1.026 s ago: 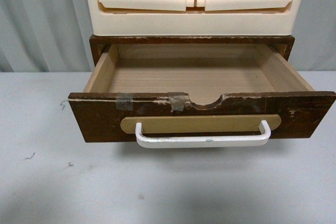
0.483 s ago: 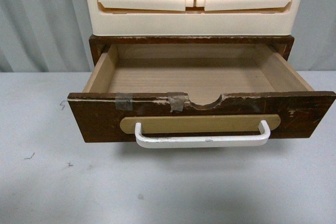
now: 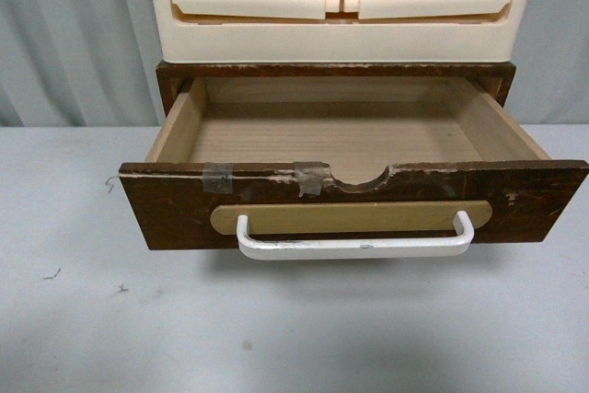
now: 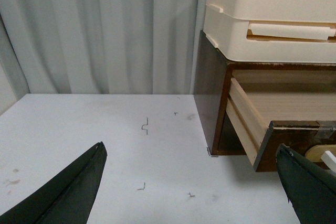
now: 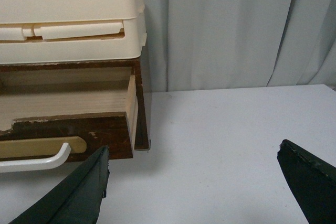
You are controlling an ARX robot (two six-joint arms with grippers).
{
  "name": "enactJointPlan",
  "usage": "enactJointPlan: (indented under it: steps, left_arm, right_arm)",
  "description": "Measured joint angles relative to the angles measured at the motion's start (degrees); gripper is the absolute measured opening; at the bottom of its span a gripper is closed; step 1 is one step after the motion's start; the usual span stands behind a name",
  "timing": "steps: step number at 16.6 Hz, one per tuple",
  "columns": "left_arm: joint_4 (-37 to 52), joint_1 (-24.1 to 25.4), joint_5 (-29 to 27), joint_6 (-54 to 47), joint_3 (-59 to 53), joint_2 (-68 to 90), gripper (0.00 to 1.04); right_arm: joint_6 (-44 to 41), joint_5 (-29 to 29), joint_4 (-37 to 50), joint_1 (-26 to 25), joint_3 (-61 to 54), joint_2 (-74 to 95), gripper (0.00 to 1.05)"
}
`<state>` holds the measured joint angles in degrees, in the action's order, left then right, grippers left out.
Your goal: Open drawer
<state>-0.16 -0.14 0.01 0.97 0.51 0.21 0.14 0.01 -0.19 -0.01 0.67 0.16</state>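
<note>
Facing us squarely, the drawer [image 3: 353, 200] is sitting pulled well out of its dark brown wooden case [image 3: 336, 71], its long axis running side to side across the front view and its worn front panel pointing back toward our body. We are seeing its pale wood inside open from above, with nothing lying in it that we can make out. Along the panel's top edge, two bits of tape [image 3: 311, 177] are sitting just beside a curved notch [image 3: 361, 179]. Below the notch, the white bar handle [image 3: 355, 246] is lying parallel to the panel on a tan oval plate [image 3: 350, 216]. Directly on top of the case, the cream plastic drawers [image 3: 339, 6] are stacked. The case is standing on the pale grey bench [image 3: 276, 329], with grey curtains [image 3: 74, 39] hanging behind it.

We are holding our left end effector [image 4: 189, 192] spread wide, off the drawer's left end and touching nothing. Our right end effector [image 5: 202, 187] is likewise spread wide, off the drawer's right end, over bare bench and gripping nothing.
</note>
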Motion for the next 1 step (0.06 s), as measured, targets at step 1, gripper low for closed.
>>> enactJointPlan:
  steps: [1]
  left_arm:
    - [0.0,0.0,0.0,0.0,0.0,0.0,0.98]
  right_arm:
    - [0.0,0.0,0.0,0.0,0.0,0.0,0.98]
